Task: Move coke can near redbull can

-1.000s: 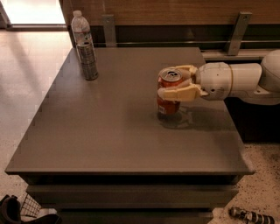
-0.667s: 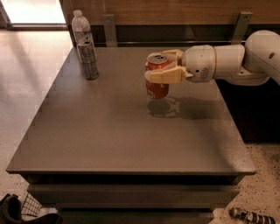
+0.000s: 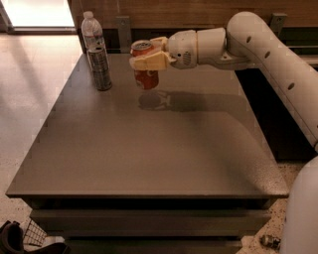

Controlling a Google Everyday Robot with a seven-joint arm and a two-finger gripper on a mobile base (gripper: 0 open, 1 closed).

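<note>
Camera view, coke can (image 3: 146,79) gripped within tool (image 3: 147,53), above table (image 3: 149,154)

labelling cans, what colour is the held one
Red-orange, camera view; gripper holds the coke can above table.

- Likely an office or lab common area: a plain grey table (image 3: 149,149) stands on a speckled polished floor (image 3: 30,94).
- Wood-panelled wall (image 3: 174,12) at 12 o'clock; bright daylight (image 3: 42,12) at 11 o'clock.
- A robot's gripper (image 3: 145,60) grips the coke can (image 3: 146,78) above the table, toward 12 o'clock.
</note>
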